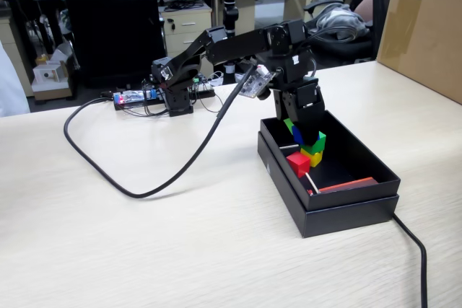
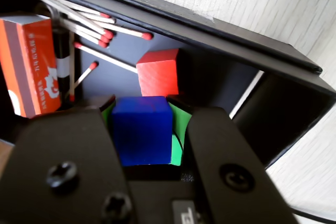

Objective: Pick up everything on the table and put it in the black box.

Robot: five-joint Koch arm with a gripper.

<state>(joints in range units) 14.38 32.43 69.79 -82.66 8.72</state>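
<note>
My gripper [image 1: 306, 135] hangs inside the black box [image 1: 346, 214], shut on a blue cube [image 1: 297, 135]. In the wrist view the blue cube [image 2: 142, 129] sits between my green-padded jaws [image 2: 142, 101], a little above the box floor. A red cube [image 2: 157, 72] lies on the floor just beyond it and also shows in the fixed view [image 1: 298, 164]. A yellow cube [image 1: 315, 158] lies under the gripper. An orange matchbox [image 2: 31, 64] and several loose red-tipped matches [image 2: 100, 30] lie at the box's end; the matchbox also shows in the fixed view [image 1: 348, 185].
The box rim [image 2: 220, 32] stands close around the gripper. A thick black cable [image 1: 144, 191] loops over the table from the arm's base [image 1: 177, 95]. Another cable [image 1: 419, 257] runs off at the front right. A cardboard box [image 1: 426, 27] stands at the back right.
</note>
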